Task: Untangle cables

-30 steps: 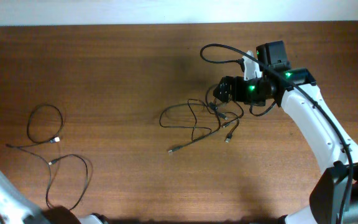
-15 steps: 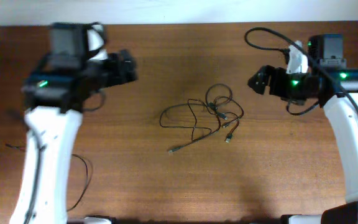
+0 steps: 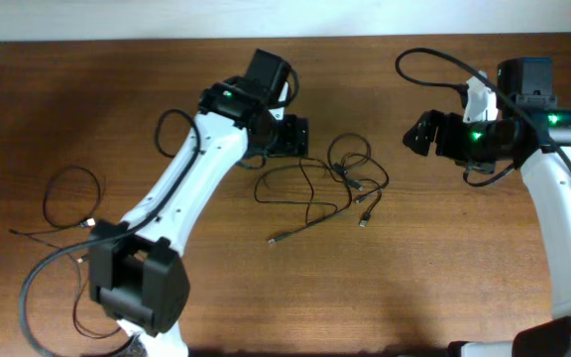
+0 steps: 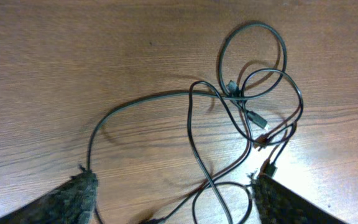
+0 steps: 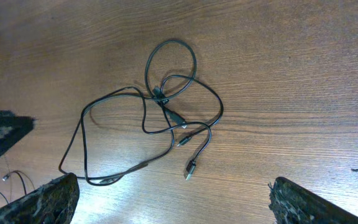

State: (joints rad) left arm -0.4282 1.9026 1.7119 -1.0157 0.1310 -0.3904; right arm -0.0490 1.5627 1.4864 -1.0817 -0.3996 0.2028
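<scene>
1. left claw (image 3: 297,137) hovers over the desk (image 3: 434,288), just beside the upper left edge of the tangled cables (image 3: 348,182). its fingers (image 4: 73,199) stand wide apart and hold nothing.
2. right claw (image 3: 414,132) hangs to the right of the tangle, apart from it, also spread wide and empty.
3. the tangle lies near the middle of the desk. it is thin black cords in overlapping loops, with a round loop at the top. one long strand trails to the lower left and ends in a silver plug (image 3: 276,238).
4. another loose cord (image 3: 95,188) lies well apart near the desk's left edge, in an open loop.
</scene>
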